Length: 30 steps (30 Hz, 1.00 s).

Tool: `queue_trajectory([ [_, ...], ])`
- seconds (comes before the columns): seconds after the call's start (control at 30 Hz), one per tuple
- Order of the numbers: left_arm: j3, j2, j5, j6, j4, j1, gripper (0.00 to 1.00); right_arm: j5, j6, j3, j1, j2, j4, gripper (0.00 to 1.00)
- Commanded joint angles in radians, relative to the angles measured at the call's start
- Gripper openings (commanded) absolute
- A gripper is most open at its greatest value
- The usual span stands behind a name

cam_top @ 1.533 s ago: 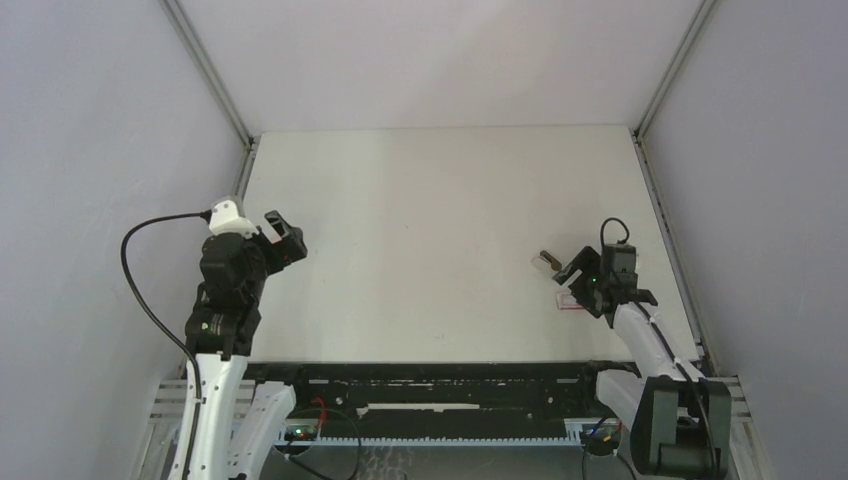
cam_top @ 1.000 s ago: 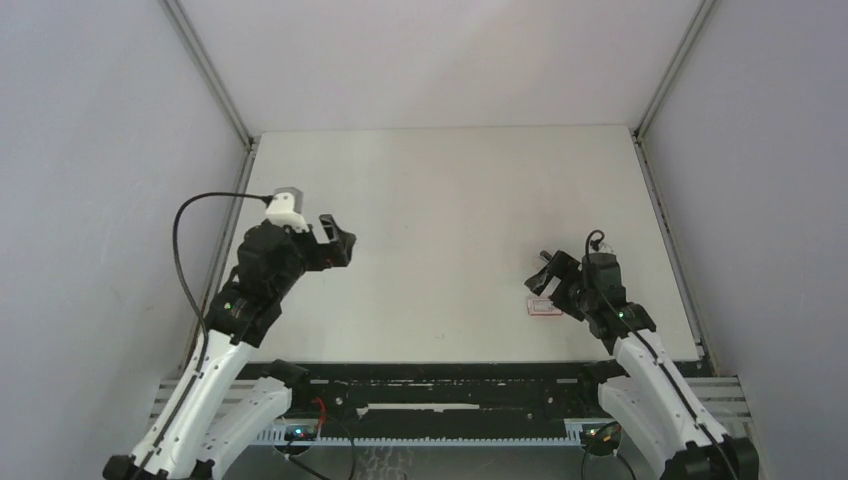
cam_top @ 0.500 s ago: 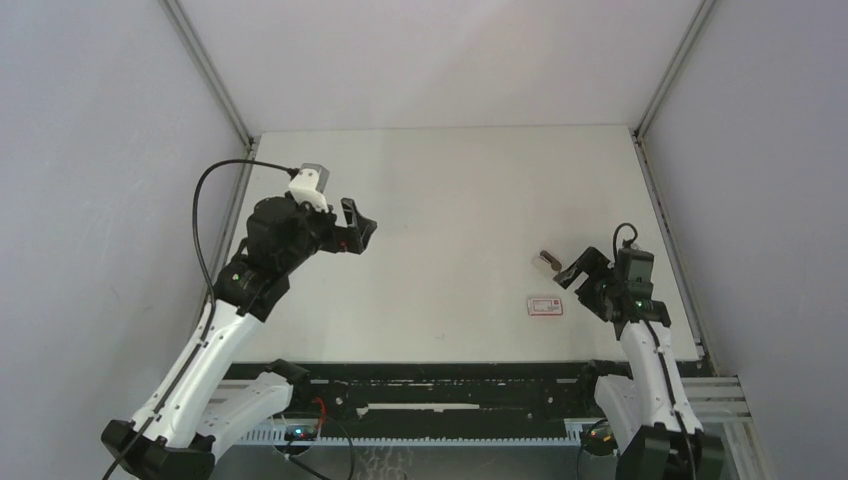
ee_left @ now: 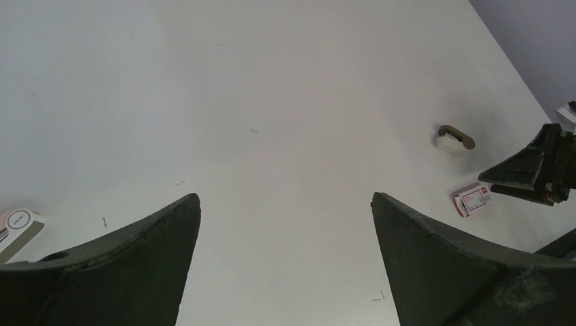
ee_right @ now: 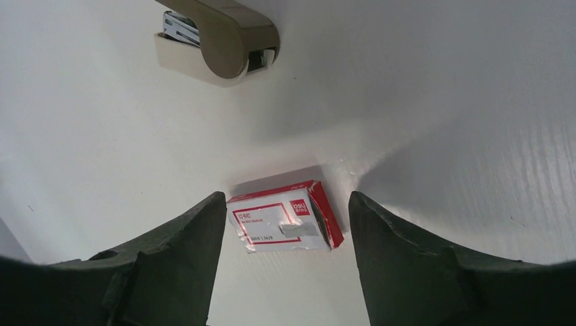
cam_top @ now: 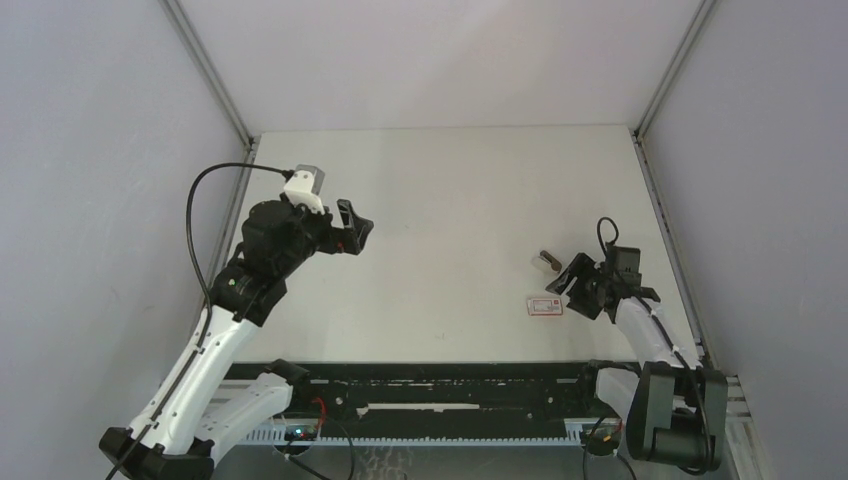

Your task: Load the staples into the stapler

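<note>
While the left tool (cam_top: 356,226) is hanging high over the left part of the table (cam_top: 450,180), its jaws are standing spread wide and are gripping nothing. The right tool (cam_top: 578,278) is hovering at the right side of the table, close to the near edge; its jaws are parted too and are holding nothing.

The stapler (cam_top: 547,261) is lying on the table just to the far left of the right tool, its rounded dull-metal top sitting over a pale base. A white box with a red label (cam_top: 545,306) is lying flat, label up, on the near side of the stapler and apart from it, just left of the right tool. From the right wrist camera this box is showing between the two dark fingers (ee_right: 170,251), with a thin strip of table on either side of it, so neither finger is pressing on it. The stapler is sitting beyond the fingertips, untouched.
</note>
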Motion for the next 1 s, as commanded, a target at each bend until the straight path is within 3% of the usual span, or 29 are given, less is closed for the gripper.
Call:
queue_trajectory([
  [0.0, -0.018, -0.011, 0.006, 0.011, 0.039, -0.004, 1.0, -0.012, -0.042, 0.0, 0.015, 0.03, 0.086, 0.65],
  [0.17, -0.022, -0.009, 0.007, 0.002, 0.039, -0.003, 1.0, -0.043, -0.054, 0.007, 0.038, 0.081, 0.099, 0.58],
  [0.33, -0.063, -0.034, -0.044, -0.099, 0.052, -0.06, 1.0, -0.058, -0.07, 0.026, 0.104, 0.11, 0.102, 0.5],
  [0.5, -0.215, -0.051, -0.112, -0.19, 0.23, -0.212, 1.0, -0.103, -0.058, 0.049, 0.206, 0.167, 0.107, 0.42],
  [0.7, -0.309, 0.086, -0.248, -0.185, 0.411, -0.456, 0.99, -0.168, 0.012, 0.053, 0.334, 0.191, 0.164, 0.41],
  [0.83, -0.307, 0.231, -0.3, -0.143, 0.549, -0.621, 0.99, -0.18, 0.008, 0.053, 0.303, 0.132, 0.164, 0.46],
  [0.97, -0.215, 0.424, -0.346, -0.082, 0.613, -0.737, 0.99, -0.218, -0.035, 0.053, 0.156, 0.053, 0.117, 0.54],
])
